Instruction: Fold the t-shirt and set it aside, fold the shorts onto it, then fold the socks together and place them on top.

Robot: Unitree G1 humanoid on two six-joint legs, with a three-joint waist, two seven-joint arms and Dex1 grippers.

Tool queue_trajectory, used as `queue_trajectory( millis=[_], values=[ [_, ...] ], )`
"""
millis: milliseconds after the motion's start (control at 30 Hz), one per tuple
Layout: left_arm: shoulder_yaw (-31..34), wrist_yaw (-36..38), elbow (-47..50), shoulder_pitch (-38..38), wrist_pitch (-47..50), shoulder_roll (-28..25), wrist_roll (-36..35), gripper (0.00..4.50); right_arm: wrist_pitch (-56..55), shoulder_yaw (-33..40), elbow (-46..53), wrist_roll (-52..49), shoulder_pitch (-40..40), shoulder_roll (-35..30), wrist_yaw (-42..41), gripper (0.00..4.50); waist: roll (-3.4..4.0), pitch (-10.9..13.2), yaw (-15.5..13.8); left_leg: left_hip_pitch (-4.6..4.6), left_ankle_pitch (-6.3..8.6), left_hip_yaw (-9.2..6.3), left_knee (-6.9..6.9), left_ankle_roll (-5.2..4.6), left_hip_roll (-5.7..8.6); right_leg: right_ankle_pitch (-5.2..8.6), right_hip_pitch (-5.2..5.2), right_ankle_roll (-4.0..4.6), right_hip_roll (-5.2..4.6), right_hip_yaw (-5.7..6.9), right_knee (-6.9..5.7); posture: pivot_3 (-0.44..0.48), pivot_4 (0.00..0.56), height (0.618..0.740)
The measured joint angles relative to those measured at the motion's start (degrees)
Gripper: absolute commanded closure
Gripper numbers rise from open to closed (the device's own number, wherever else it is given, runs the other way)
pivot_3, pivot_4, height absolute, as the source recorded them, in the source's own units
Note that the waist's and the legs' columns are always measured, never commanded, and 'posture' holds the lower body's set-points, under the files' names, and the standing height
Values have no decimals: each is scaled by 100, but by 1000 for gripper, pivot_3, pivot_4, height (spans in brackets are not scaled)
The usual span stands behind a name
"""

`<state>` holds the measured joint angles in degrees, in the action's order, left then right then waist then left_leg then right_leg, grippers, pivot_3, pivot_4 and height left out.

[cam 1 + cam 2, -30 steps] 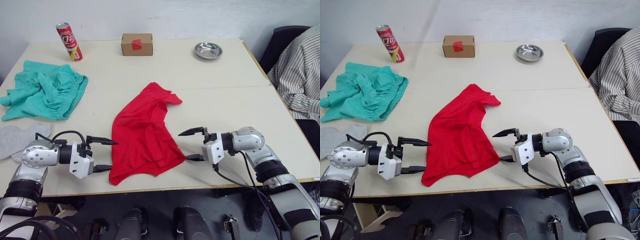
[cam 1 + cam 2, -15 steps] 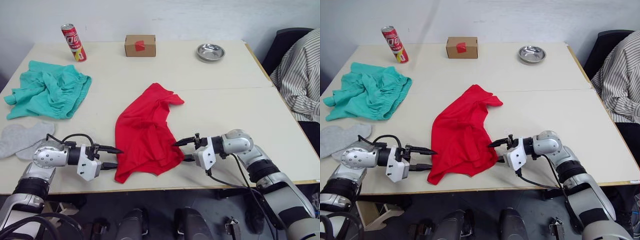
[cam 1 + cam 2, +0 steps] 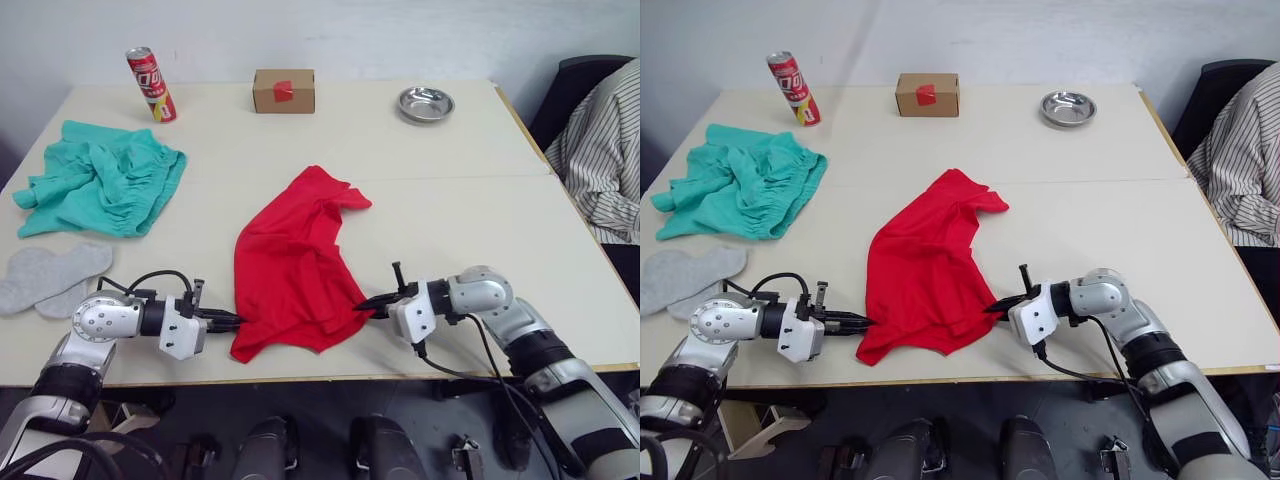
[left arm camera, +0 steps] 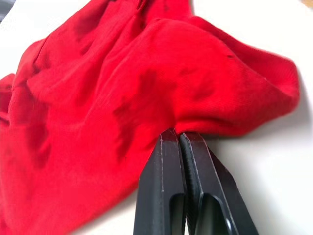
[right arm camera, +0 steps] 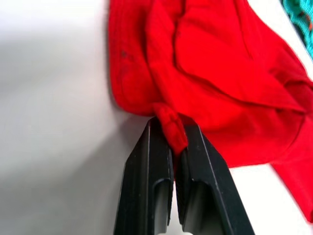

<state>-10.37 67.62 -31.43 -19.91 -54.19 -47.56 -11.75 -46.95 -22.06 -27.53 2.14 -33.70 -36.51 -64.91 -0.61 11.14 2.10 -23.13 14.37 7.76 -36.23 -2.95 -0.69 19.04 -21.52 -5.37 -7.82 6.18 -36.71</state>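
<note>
T-shirt point(image 3: 295, 262) lies crumpled mid-tabletop point(image 3: 450, 210), long axis running away from the robot, between both low, outstretched arms. Left wrist view: left gripper point(image 4: 178, 139) jaws pressed together, pinching its near hem. Right wrist view: right gripper point(image 5: 171, 128) jaws pinching the opposite near edge.

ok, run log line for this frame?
stage: t-shirt fold, grasp | left gripper: shut on t-shirt near edge | right gripper: shut on t-shirt edge | shorts, socks: untouched, left side of table
</note>
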Motion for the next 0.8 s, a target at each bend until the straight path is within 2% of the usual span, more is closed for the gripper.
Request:
queue_trajectory(
  millis=[167, 300, 467, 600, 700, 800],
  values=[
    [159, 106, 1156, 957, 1380, -292, -656, 4471, 943, 270, 1038, -576, 548, -554, -195, 4468, 3, 8, 39, -8, 3, -4, 7, 1, -2, 0, -1, 0, 1, 8, 25, 0, 150, 740],
    [563, 80, 1897, 1569, 2071, -553, -867, 4471, 1581, 523, 1852, -936, 1100, -1037, -350, 4468, 4, 10, -7, -7, 21, -9, 5, 31, -3, 1, 0, 1, 0, 8, 28, 0, 150, 740],
    [773, 92, 2588, 2067, 2298, -579, -855, 4471, 2183, 692, 2616, -1075, 1568, -1163, -347, 4468, 4, 10, -47, -7, 24, -10, 12, 37, -4, 2, -2, 4, 0, 7, 33, 0, 150, 740],
    [915, 15, 2697, 2190, 2261, -502, -724, 4471, 2419, 768, 2861, -1111, 1819, -1180, -309, 4468, 4, 10, -54, -8, 25, -10, 17, 38, -4, 3, -1, 5, 0, 11, 43, 0, 150, 740],
    [963, -184, 2647, 2040, 2179, -397, -459, 3846, 2458, 768, 2855, -1099, 1868, -1173, -300, 4500, 3, 10, -61, -9, 25, -9, 15, 38, -4, 2, 0, 5, 0, 13, 44, 0, 150, 740],
    [971, -289, 2409, 1685, 1846, -340, -112, 2942, 2455, 772, 2808, -1060, 1857, -1167, -303, 4500, 3, 10, -66, -10, 25, -8, 15, 38, -3, 2, 1, 4, 0, 15, 44, 0, 150, 740]
  ],
)
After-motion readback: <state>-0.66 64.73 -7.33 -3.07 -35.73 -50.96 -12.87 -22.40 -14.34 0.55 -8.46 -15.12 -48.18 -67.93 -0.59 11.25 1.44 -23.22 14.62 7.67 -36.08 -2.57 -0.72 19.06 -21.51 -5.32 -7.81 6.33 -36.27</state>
